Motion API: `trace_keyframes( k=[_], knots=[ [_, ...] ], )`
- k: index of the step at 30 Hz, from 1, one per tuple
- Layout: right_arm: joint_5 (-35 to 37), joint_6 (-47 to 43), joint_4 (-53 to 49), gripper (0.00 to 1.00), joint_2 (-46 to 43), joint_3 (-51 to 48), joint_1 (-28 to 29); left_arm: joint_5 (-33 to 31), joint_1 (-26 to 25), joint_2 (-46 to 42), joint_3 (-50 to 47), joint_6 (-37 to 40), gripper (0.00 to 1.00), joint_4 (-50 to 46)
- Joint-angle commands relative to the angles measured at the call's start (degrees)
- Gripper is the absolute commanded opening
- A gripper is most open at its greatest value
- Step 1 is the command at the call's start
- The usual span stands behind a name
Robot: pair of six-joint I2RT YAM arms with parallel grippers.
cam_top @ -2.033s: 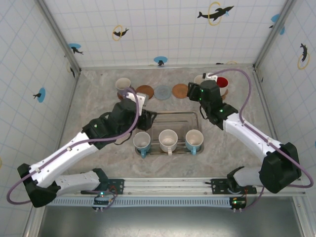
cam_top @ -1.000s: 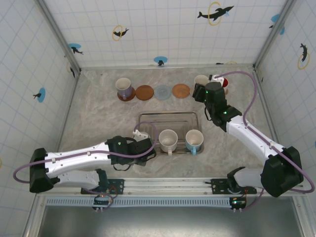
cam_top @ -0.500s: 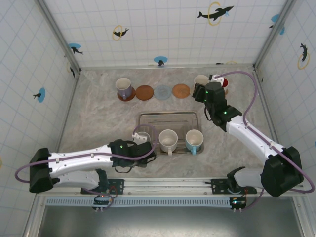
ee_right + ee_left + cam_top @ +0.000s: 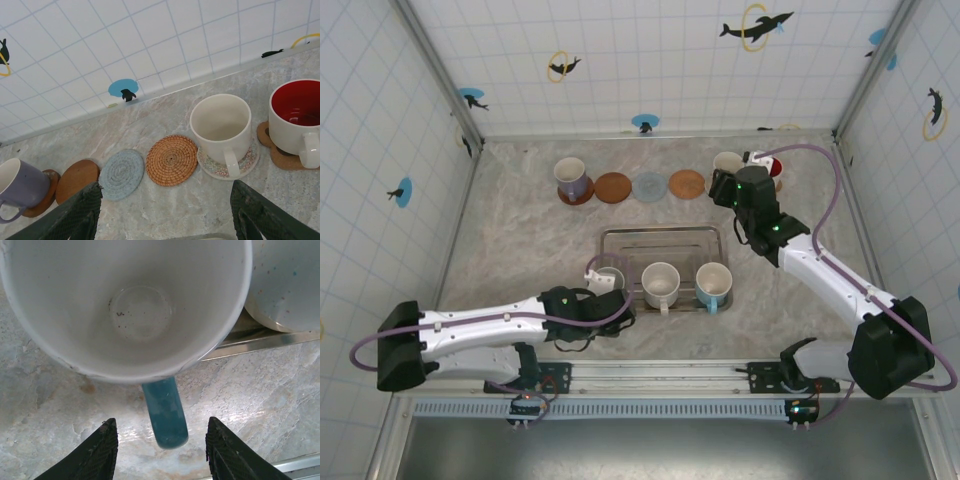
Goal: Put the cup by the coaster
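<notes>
A white cup (image 4: 125, 310) with a teal handle (image 4: 165, 412) stands at the front-left corner of the metal tray (image 4: 660, 238). My left gripper (image 4: 161, 460) is open, its fingers either side of the handle's tip without touching it. From above, the left gripper (image 4: 613, 303) sits just in front of this cup (image 4: 609, 280). Bare coasters lie in a row at the back: brown wooden (image 4: 75, 177), grey-blue (image 4: 121, 174) and orange woven (image 4: 171, 160). My right gripper (image 4: 170, 220) hangs open above the table in front of them, holding nothing.
Two more cups (image 4: 660, 283) (image 4: 713, 282) stand in the tray. A purple cup (image 4: 20, 187), a cream cup (image 4: 222, 125) and a red-lined cup (image 4: 297, 117) each stand on a coaster at the back. Tiled walls enclose the table.
The left arm has pulled back from the purple cup at the back and come down low in front of the teal-handled cup. The right arm has barely shifted.
</notes>
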Motion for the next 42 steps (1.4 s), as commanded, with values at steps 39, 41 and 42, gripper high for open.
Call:
trace_keyframes(
  k=[39, 41, 42],
  knots=[
    [-0.6, 0.6, 2.2, 0.70, 0.6, -0.8, -0.5, -5.9, 0.1, 5.1, -3.7, -5.1, 0.30, 7.0],
    [-0.6, 0.6, 2.2, 0.70, 0.6, -0.9, -0.5, -5.9, 0.2, 5.0, -4.0, -5.3, 0.28, 7.0],
    [-0.5, 0.6, 2.2, 0.70, 0.6, -0.9, -0.5, -5.9, 0.2, 4.9, -4.0, -5.4, 0.26, 6.9]
  ],
)
